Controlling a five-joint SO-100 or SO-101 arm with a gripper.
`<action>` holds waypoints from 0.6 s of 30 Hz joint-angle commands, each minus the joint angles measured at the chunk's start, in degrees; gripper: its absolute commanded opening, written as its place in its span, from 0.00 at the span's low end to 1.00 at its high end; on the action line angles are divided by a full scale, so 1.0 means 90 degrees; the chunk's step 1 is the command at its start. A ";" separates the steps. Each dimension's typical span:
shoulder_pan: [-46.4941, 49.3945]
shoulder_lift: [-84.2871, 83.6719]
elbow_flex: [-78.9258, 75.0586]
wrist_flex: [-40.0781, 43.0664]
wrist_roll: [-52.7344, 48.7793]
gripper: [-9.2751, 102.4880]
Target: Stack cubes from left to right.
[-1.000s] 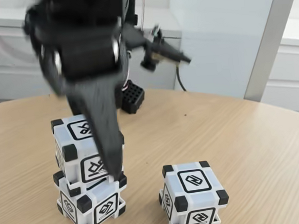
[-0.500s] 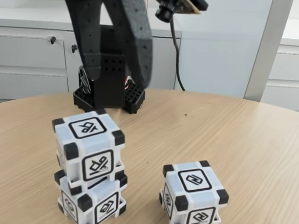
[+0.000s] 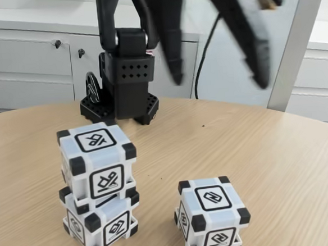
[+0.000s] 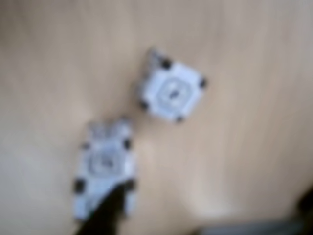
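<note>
Wooden desk (image 3: 278,149) carries a two-cube stack (image 3: 98,186); the wide, empty claw (image 3: 217,80) must next descend on the lone cube (image 3: 212,215).

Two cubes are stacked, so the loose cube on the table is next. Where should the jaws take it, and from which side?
Come straight down on the single cube and close the jaws on two opposite flat side faces, between the black corner blocks. It stands upright on the table, well apart from the stack, so both sides look free. The open gripper is already raised above the table.
</note>
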 commanded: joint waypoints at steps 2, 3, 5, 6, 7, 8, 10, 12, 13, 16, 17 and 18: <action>-0.0820 0.0107 -0.0146 -0.0098 0.1279 0.42; -0.1016 0.0107 -0.0146 -0.0234 0.1631 0.42; -0.1299 0.0107 -0.0068 -0.0654 0.2217 0.41; -0.1318 0.0107 -0.0059 -0.0879 0.2334 0.41; -0.1348 0.0098 -0.0029 -0.1055 0.2383 0.41; -0.1328 0.0078 -0.0020 -0.1172 0.2490 0.40; -0.1309 -0.0049 0.0000 -0.1240 0.2666 0.40; -0.1299 -0.0195 0.0029 -0.1299 0.2812 0.40; -0.1299 -0.0312 0.0029 -0.1309 0.2812 0.40; -0.1299 -0.0889 0.0029 -0.1309 0.2812 0.40; -0.1299 -0.1123 0.0029 -0.1309 0.2812 0.40; -0.1299 -0.1387 0.0029 -0.1309 0.2783 0.40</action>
